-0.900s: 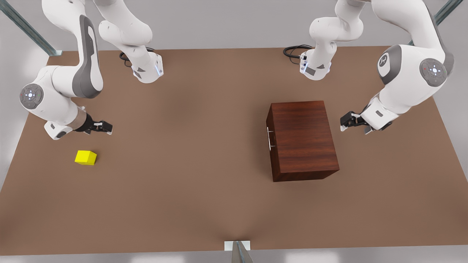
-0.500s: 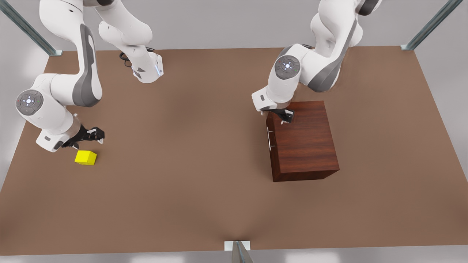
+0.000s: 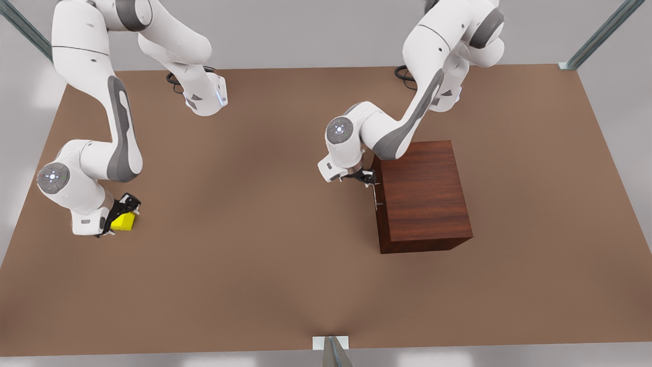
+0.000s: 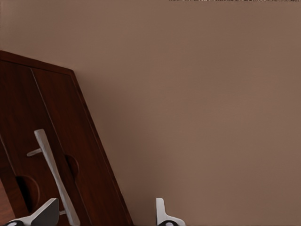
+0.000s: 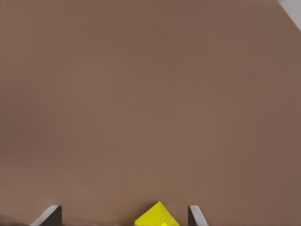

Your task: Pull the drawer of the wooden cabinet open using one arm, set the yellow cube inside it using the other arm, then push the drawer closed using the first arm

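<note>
Left gripper (image 3: pixel 368 181) is straddling drawer handle (image 4: pixel 54 176), jaws spread for pulling; right gripper (image 3: pixel 121 213) is bracketing yellow cube (image 3: pixel 125 221), jaws released pre-grasp.

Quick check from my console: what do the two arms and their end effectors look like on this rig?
Both arms have glossy white shells with grey side panels and round grey joint caps bearing small lit dots. Black cables coil at each base. The left end effector and right end effector are black, with pale fingertips in the wrist views.

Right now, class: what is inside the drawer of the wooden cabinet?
It cannot be seen: the drawer sits shut in the wooden cabinet, covering its inside. The yellow cube is on the table.
</note>
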### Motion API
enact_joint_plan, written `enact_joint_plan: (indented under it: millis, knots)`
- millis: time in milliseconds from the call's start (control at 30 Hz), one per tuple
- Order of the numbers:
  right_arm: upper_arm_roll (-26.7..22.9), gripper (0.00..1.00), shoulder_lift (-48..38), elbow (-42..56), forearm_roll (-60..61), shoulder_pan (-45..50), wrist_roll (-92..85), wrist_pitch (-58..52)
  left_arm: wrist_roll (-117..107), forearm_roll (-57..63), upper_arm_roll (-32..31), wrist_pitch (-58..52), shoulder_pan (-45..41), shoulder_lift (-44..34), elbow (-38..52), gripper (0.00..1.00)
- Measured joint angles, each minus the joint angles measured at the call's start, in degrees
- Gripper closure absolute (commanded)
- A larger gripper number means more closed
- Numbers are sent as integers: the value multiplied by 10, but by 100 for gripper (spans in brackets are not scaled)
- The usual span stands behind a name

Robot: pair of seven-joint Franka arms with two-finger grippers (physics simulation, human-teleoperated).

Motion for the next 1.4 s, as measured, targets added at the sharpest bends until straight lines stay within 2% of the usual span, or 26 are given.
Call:
enact_joint_plan:
  millis: [133,533,667,833,1100,1400]
  knots:
    - [0,0,-2,-41,-2,-24,-67,62,-44,26,3,7,1,9,-3,0]
    - [0,0,34,-57,-14,-67,-231,162,-156,98,4,12,2,26,-6,0]
    - [2,0,29,-61,-26,-66,-282,147,-183,119,4,13,0,37,-5,0]
    - [1,0,32,-42,-31,-68,-323,75,-211,149,4,13,-3,53,-4,0]
    - [-9,0,77,-24,-30,-68,-355,12,-251,168,5,14,-9,72,2,0]
    - [-9,0,107,-35,-36,-95,-380,63,-282,166,2,15,-22,90,35,0]
